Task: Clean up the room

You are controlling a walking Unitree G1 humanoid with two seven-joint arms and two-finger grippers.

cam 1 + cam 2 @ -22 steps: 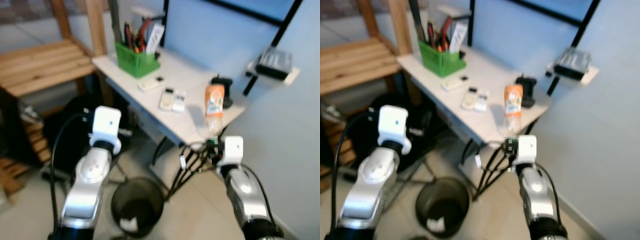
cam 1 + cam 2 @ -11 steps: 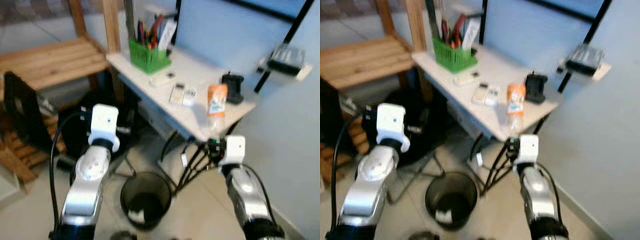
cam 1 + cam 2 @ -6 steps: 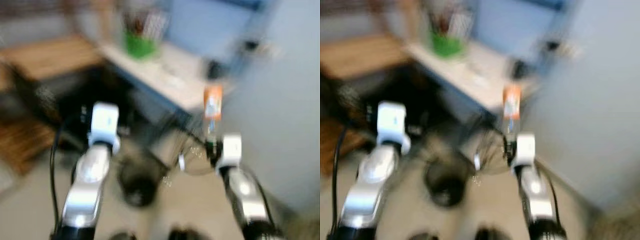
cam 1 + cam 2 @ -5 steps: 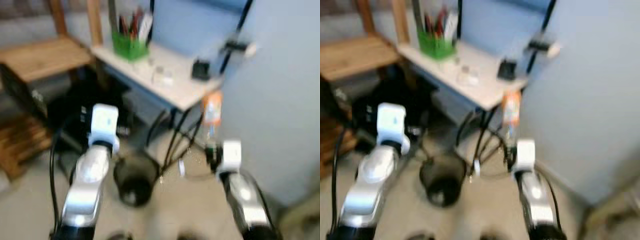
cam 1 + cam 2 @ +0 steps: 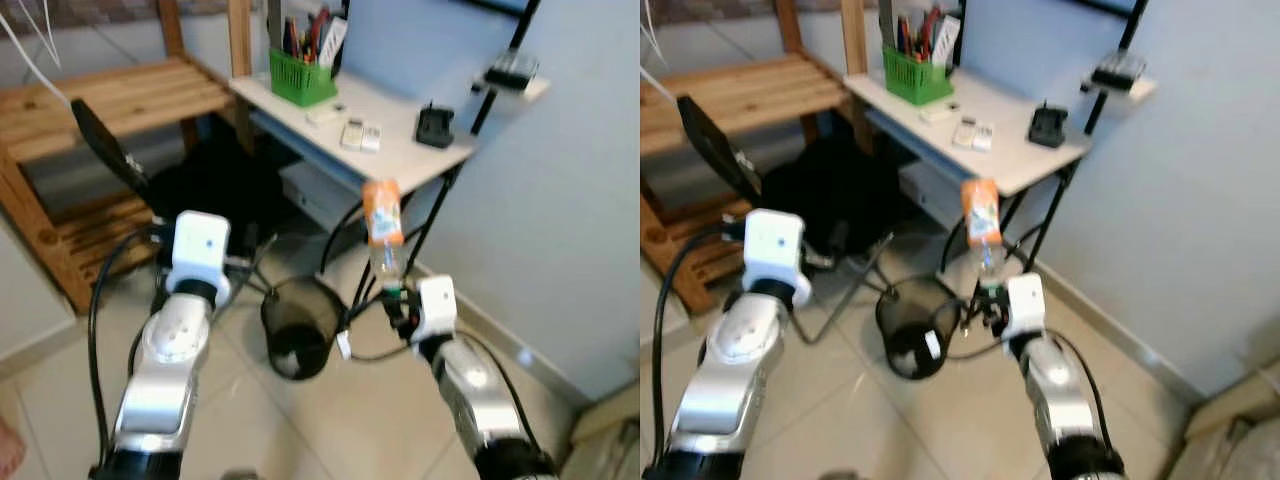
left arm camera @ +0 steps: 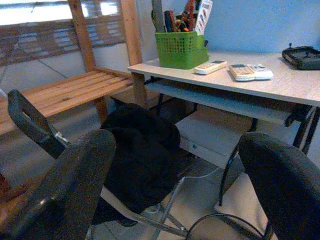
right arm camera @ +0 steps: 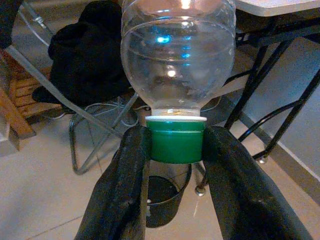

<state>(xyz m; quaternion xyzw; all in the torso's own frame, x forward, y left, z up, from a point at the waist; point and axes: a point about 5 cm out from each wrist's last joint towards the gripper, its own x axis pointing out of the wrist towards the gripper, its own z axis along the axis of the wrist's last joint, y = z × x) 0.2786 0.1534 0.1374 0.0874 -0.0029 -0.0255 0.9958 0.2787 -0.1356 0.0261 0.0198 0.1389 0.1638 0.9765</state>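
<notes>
My right gripper point(image 7: 175, 145) is shut on the green cap of a clear plastic bottle point(image 5: 381, 228) with an orange label, which it holds upside down in the air in front of the small white table point(image 5: 400, 168). The bottle's clear body point(image 7: 178, 55) stands above the cap between the two fingers point(image 7: 122, 185). A black wire wastebasket point(image 5: 297, 327) stands on the floor to the left of and below the bottle. My left gripper point(image 6: 175, 195) is open and empty, raised to the left, pointing toward a black folding chair point(image 6: 135, 155).
The table carries a green basket of pens point(image 5: 300, 80), remote controls point(image 5: 361, 134) and a black object point(image 5: 435, 127). A wooden bench-shelf point(image 5: 90, 110) stands at the left. A small wall shelf point(image 5: 510, 75) hangs at the right. Cables point(image 5: 975, 345) trail under the table. Tiled floor point(image 5: 330, 430) lies ahead.
The camera has pulled back and the view has sharpened. The bottle, earlier seen in front of the table's edge, is still in my right gripper, now near the wastebasket.
</notes>
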